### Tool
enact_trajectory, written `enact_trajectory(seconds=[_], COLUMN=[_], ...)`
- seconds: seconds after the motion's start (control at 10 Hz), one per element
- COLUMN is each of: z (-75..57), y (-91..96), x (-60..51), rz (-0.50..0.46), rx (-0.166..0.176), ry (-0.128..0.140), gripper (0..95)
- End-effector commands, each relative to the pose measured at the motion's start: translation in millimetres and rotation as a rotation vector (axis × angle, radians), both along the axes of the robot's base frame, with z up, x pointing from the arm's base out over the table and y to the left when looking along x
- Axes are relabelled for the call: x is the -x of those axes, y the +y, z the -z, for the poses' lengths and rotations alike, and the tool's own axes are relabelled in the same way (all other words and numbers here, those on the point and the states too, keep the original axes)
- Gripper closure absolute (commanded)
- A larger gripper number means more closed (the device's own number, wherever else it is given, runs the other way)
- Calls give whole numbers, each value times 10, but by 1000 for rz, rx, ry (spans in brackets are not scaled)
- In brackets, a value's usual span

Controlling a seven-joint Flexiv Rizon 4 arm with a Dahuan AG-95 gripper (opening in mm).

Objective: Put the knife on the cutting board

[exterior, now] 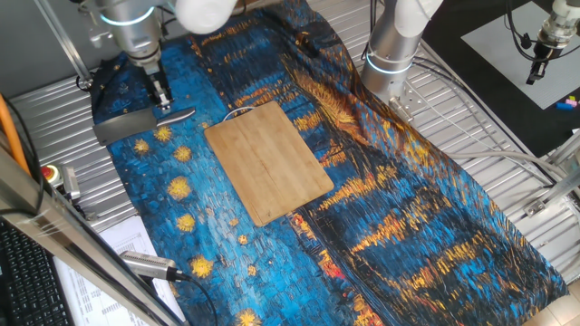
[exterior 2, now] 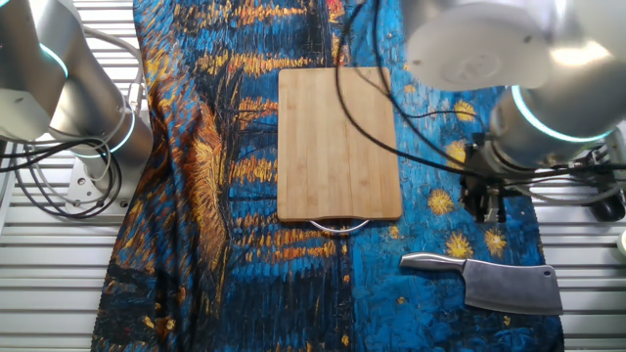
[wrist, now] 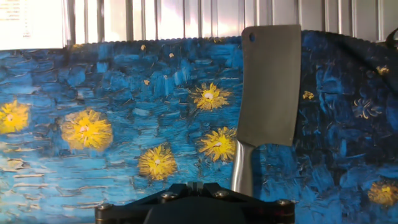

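Blue and yellow starry-night cloth (exterior: 381, 217) drapes over the ribbed metal bench (exterior: 471, 118), and it is the widest thing under the end effector (exterior: 160, 93), spreading away from it on every side in both fixed views. A grey arm (exterior 2: 548, 117) with a glowing cyan ring carries the end effector down toward the cloth; a second grey arm base (exterior: 394, 45) stands well apart from it, across the cloth.

Next in size, the cutting board (exterior: 269, 160) lies flat on the cloth, off to one side of the end effector and apart from it, with its small wire loop (exterior 2: 339, 226) on the end nearer the knife. Nothing rests on the board.

The knife (exterior 2: 499, 281) lies flat on the cloth just beside the end effector, not on the board. In the other fixed view its broad grey blade (exterior 2: 514, 288) is a little past the fingers and its silvery handle (exterior 2: 430, 262) points back toward the board's looped end. In the hand view the blade stretches straight ahead of the end effector toward the cloth's far edge, and the handle (wrist: 242, 168) runs back toward the dark gripper body at the bottom of the picture.

The end effector hangs above the cloth near the handle, holding nothing. Its fingertips are shut together.
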State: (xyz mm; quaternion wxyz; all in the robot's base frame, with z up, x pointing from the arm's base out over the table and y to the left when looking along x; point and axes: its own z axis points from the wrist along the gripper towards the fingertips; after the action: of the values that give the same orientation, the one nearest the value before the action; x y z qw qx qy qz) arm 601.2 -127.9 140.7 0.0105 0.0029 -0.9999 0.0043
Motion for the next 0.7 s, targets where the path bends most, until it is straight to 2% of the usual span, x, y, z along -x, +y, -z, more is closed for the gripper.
enact_trajectory(seconds=[0.1,0.2,0.4,0.7], z=[-2,-2,-2,17], y=[5,5,5,-13], x=[13,13,13,21], rz=[-35,3,32,-20], rx=[-21,-4,27,39], ry=[6,16,1,3], gripper=[950,950,950,950])
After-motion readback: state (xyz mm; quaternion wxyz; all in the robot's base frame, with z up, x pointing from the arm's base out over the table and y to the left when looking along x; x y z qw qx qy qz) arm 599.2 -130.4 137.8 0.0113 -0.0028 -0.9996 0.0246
